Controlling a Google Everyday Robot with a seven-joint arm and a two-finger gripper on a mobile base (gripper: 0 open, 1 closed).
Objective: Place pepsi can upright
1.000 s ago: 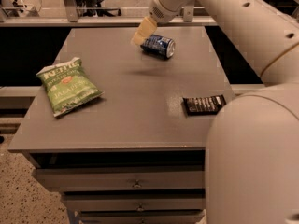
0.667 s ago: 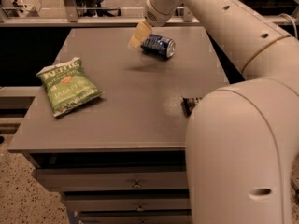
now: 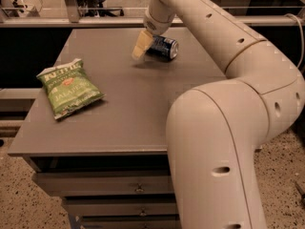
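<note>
The pepsi can is dark blue with silver ends and lies on its side at the far middle of the grey table. My gripper hangs from the arm at the can's left end, touching or overlapping that end in this view, low over the table top. A small shadow lies on the table just below the gripper. The can's left end is hidden behind the gripper.
A green chip bag lies flat on the table's left side. My large cream arm fills the right half of the view and hides the table's right side. Drawers sit under the table's front edge.
The arm's elbow has swung further into the foreground and now hides the black snack bar on the right. The gripper has dropped a little beside the can. The can has not moved.
</note>
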